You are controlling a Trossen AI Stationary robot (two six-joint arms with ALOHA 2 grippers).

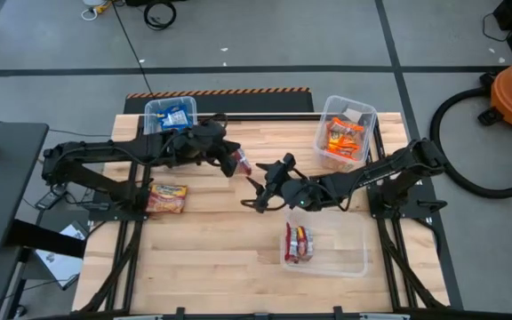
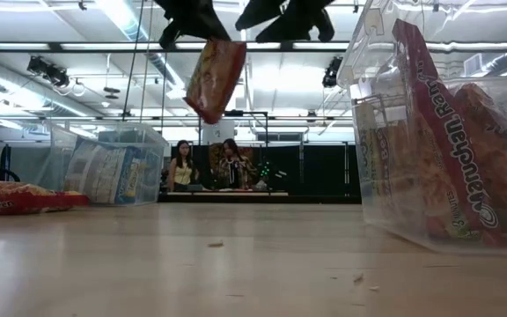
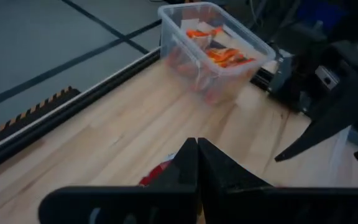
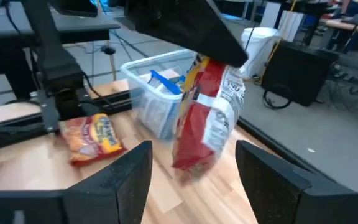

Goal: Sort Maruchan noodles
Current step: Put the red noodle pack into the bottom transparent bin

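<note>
My left gripper (image 1: 230,157) is over the table's middle, shut on a red Maruchan packet (image 4: 205,118) that hangs high above the wood; the packet also shows in the low view (image 2: 215,77). My right gripper (image 4: 194,180) is open and empty just to the packet's right (image 1: 260,190), pointing at it. An orange-yellow packet (image 1: 167,197) lies flat on the table at the left. Blue packets stand in a clear bin (image 1: 169,114) at the far left, orange ones in a bin (image 1: 345,133) at the far right, and red ones in a bin (image 1: 324,245) at the near right. My left gripper pinches the red packet's upper end (image 4: 197,62) between its two shut fingers (image 3: 196,163). The fingers come from the table's left, slanting down. The packet hangs below them, tilted, clear of the table.
Bare wood lies below both grippers and toward the near left. The three clear bins stand at the far left, far right and near right. Beyond the far edge runs a hazard-striped bar (image 1: 219,92). People (image 2: 183,165) sit in the room behind.
</note>
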